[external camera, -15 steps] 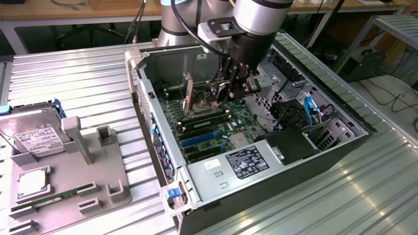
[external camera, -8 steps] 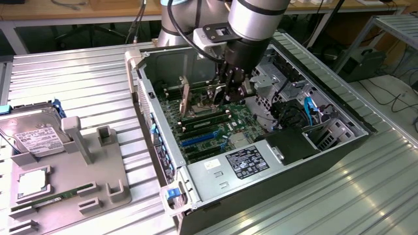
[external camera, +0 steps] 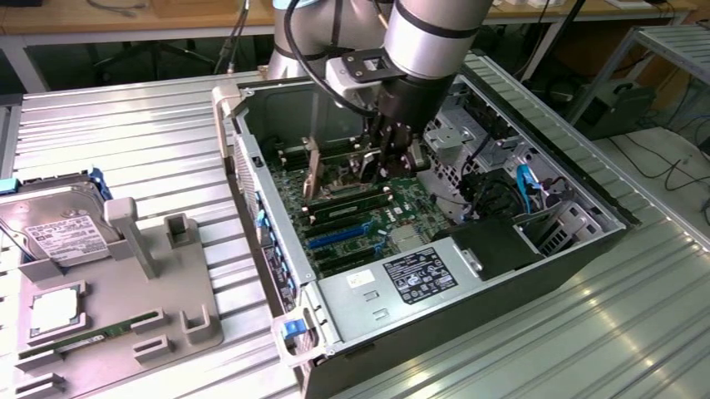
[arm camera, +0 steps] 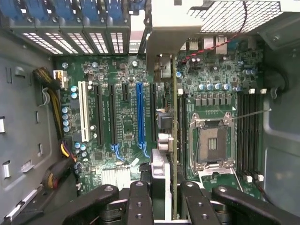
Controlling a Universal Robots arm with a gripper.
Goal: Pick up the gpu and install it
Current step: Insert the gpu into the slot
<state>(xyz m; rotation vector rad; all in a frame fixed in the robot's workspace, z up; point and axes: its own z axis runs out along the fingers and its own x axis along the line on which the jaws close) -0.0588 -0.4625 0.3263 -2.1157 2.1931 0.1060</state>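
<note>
Nearest my wrist camera, the gripper [arm camera: 166, 206] has its jaws clamped on the gpu [arm camera: 174, 140], which it holds edge-on inside the open computer case [arm camera: 23, 117]. Beyond it I see the motherboard [arm camera: 211, 79]. The card stands near the blue slot [arm camera: 139, 112], with its silver bracket [arm camera: 164, 37] farthest away.

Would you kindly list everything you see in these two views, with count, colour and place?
computer case: one, black and silver, open on the table
table: one, grey ribbed metal, under everything
motherboard: one, green, inside the case
power supply: one, silver, at the case's near end
fixture tray: one, grey, at the exterior view's left
hard drive: one, silver with white label, on the tray
memory stick: one, green, on the tray's near edge
gpu: one, green-edged, upright over the motherboard
arm: one, silver and black, reaching into the case
hand: one, black, shut on the gpu
</note>
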